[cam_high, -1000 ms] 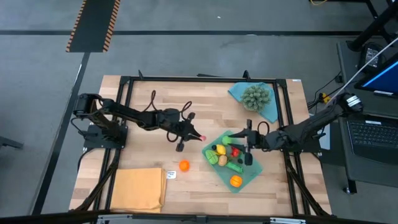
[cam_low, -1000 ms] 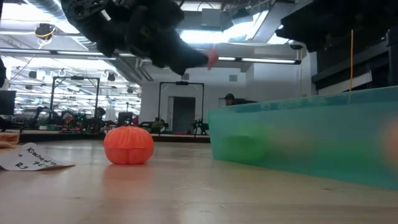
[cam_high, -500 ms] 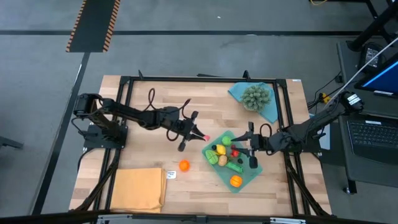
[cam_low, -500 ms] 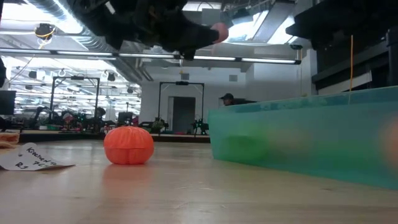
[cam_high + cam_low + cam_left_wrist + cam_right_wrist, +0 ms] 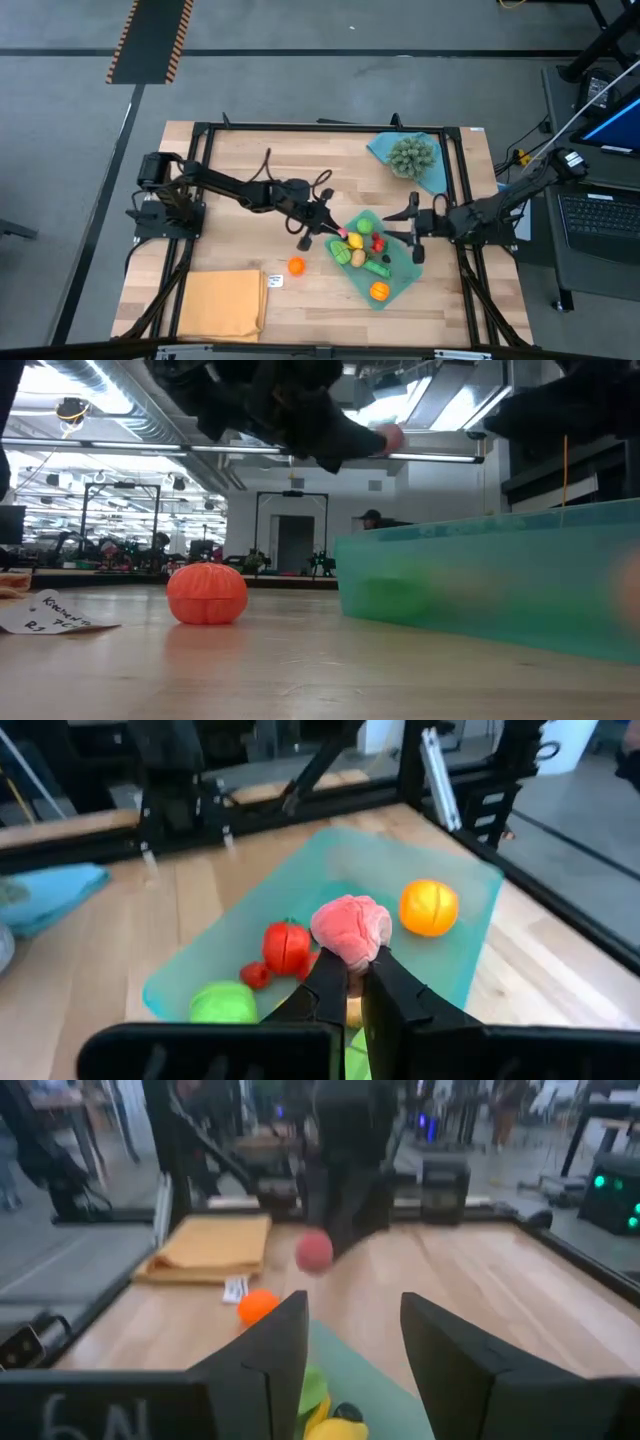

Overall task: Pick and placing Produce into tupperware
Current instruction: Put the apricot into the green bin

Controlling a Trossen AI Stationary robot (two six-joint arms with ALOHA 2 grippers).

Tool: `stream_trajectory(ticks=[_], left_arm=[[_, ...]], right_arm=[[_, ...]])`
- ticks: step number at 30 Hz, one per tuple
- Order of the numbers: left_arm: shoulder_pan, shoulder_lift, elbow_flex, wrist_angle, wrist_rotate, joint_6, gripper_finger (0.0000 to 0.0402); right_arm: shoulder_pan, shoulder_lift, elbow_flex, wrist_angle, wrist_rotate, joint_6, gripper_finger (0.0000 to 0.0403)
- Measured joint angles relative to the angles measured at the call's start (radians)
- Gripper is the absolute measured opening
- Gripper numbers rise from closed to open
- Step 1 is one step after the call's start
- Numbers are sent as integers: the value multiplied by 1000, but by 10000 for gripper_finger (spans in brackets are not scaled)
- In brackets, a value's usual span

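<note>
The teal tupperware (image 5: 402, 278) lies slantwise right of the table's middle and holds yellow (image 5: 353, 241), red (image 5: 378, 243), green (image 5: 376, 267) and orange (image 5: 379, 291) produce. My left gripper (image 5: 334, 231) reaches in from the left and is shut on a pink piece (image 5: 350, 926) above the tupperware's left edge. Another orange piece (image 5: 296, 266) rests on the wood left of the tupperware (image 5: 500, 585). My right gripper (image 5: 415, 233) hovers open over the tupperware's right side with nothing between its fingers. My left gripper pinches the pink piece's lower part (image 5: 352, 952) between its two fingertips (image 5: 325, 982); most of the piece sticks out past them. The fingers come from the table's left, slanting slightly down. The piece (image 5: 386, 437) hangs clear of table and tupperware.
A spiky grey-green ball (image 5: 412, 155) sits on a blue cloth (image 5: 433, 180) at the far right. A folded orange-yellow cloth (image 5: 222, 305) lies at the near left, with a paper label (image 5: 275, 281) beside it. Black frame rails (image 5: 320, 127) border the table.
My left gripper has carried the pink piece toward the table's right edge, from left of the tupperware to over its left edge, still shut on it. My right gripper has drawn back toward the right edge, staying open.
</note>
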Motion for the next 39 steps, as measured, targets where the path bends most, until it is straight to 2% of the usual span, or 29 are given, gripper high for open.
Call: stream_trajectory(ticks=[3,8,13,16,20,26,34,39], left_arm=[[4,43,69,-72,-1,3,7],[7,110,230,-326,-16,40,7],[3,180,398,-592,-48,92,7],[-9,223,489,-747,-107,119,7],[-31,278,579,-883,-136,158,7],[-55,325,647,-906,-137,195,7],[-70,326,659,-896,-148,213,6],[-73,384,658,-881,-155,237,7]], right_arm=[[1,-76,-64,43,-2,-7,163],[1,-151,-113,24,-2,-7,163],[1,-165,-122,-12,-3,7,163],[1,-164,-122,-33,-3,22,163],[1,-164,-122,-35,-3,22,163],[1,-164,-122,-37,-3,23,163],[1,-164,-122,-39,-3,26,163],[1,-164,-122,-38,-3,32,163]])
